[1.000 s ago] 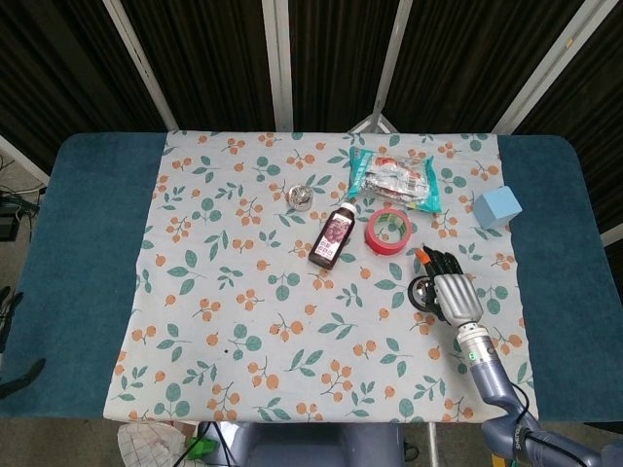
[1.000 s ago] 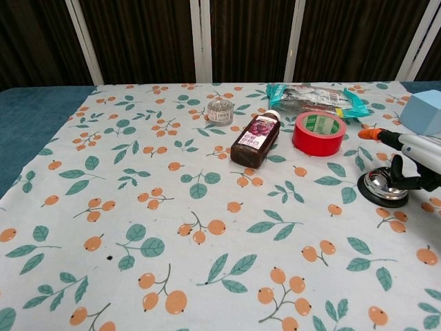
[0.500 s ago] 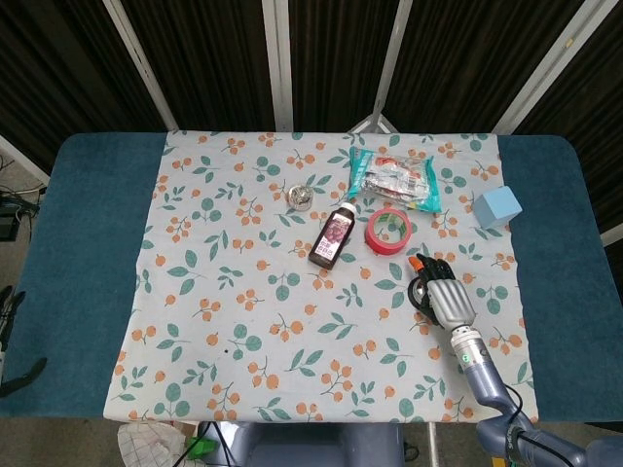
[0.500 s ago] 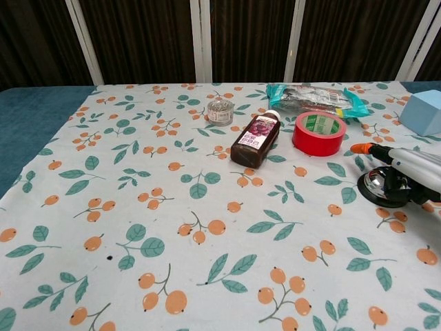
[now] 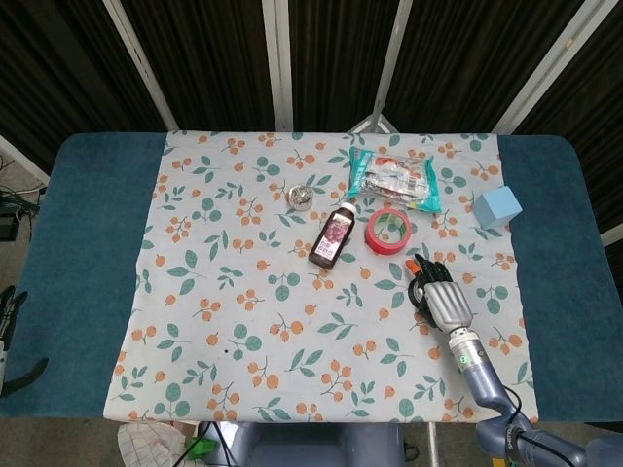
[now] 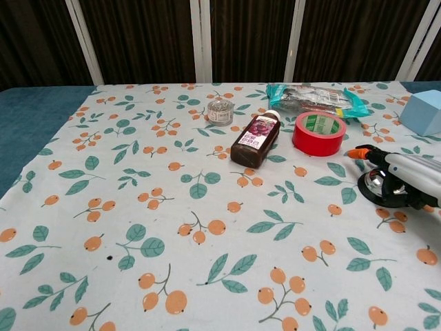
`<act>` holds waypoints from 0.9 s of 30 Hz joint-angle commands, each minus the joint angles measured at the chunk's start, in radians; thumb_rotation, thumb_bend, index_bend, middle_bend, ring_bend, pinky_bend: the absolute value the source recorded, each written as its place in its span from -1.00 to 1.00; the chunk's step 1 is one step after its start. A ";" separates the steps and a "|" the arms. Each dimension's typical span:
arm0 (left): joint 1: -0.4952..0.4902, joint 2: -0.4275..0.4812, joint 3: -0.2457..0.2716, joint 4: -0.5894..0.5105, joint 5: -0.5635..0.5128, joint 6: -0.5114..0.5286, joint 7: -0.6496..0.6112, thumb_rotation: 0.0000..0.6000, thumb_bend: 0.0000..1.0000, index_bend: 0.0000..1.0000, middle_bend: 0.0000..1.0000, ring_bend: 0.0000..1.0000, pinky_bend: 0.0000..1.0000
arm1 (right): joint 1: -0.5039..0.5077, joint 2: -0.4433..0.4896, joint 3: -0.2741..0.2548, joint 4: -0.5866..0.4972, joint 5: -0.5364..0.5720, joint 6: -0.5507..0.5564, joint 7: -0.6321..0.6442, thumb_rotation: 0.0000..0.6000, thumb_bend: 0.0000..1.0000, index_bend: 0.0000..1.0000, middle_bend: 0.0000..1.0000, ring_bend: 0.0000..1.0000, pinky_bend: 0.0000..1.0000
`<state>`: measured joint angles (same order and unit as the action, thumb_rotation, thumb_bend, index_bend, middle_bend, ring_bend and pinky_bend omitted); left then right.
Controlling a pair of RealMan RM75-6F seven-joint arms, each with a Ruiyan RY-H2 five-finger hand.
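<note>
Your right hand (image 5: 440, 292) has lowered onto the black round object (image 6: 383, 187) since a second ago. Its fingers now cover more of that object, lying lower across it.

Bottle (image 6: 255, 140) label: dark, with a picture and print too small to read.
Packet (image 6: 316, 99) print: white and red patches, letters blurred, not legible.
Red tape (image 6: 318, 133) core: green inside, with pale marks that cannot be made out.
Blue block (image 6: 422, 112): no lettering shows.
</note>
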<state>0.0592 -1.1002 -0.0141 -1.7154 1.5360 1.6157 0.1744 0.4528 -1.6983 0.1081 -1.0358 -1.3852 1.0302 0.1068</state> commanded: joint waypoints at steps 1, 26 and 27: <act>0.000 0.000 0.000 0.000 0.000 0.001 0.000 1.00 -0.41 -0.84 -1.00 -1.00 -0.82 | 0.004 0.013 -0.007 -0.017 0.011 -0.024 -0.022 1.00 1.00 -0.91 -0.97 -1.00 -1.00; 0.003 0.006 0.003 0.000 0.003 0.006 -0.016 1.00 -0.41 -0.84 -1.00 -1.00 -0.82 | -0.077 0.301 0.087 -0.402 -0.079 0.293 0.102 1.00 1.00 -0.91 -0.97 -1.00 -1.00; 0.003 0.007 0.003 0.000 0.003 0.005 -0.017 1.00 -0.41 -0.84 -1.00 -1.00 -0.82 | -0.091 0.336 0.074 -0.436 -0.089 0.300 0.101 1.00 1.00 -0.91 -0.97 -1.00 -1.00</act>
<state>0.0619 -1.0934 -0.0109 -1.7156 1.5392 1.6211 0.1577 0.3979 -1.4310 0.1928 -1.4044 -1.4483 1.3007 0.1916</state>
